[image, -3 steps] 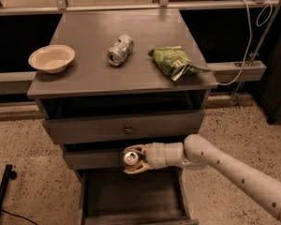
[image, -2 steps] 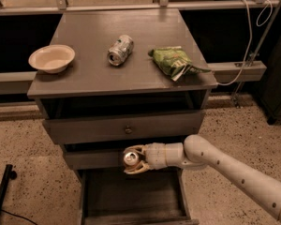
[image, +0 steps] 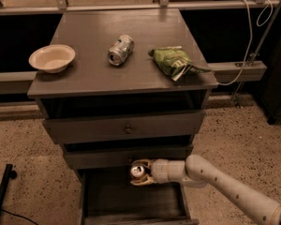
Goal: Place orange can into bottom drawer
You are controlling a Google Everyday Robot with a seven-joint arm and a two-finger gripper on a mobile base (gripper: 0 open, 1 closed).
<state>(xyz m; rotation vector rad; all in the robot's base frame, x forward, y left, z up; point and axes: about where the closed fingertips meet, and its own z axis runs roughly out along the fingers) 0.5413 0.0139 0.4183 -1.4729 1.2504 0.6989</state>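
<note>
The orange can (image: 138, 171) is held upright in my gripper (image: 141, 174), its silver top with pull tab facing up. The gripper is shut on the can, reaching in from the right on the white arm (image: 215, 184). The can hangs just above the back part of the bottom drawer (image: 103, 198), which is pulled out and shows a dark flat floor. The can sits just below the middle drawer's face (image: 98, 157).
On the cabinet top (image: 93, 74) lie a pale bowl (image: 52, 58) at left, a silver-green can (image: 120, 49) on its side, and a green chip bag (image: 174, 61) at right. The upper drawer (image: 126, 128) is shut. A black stand leg (image: 2, 191) is at the lower left.
</note>
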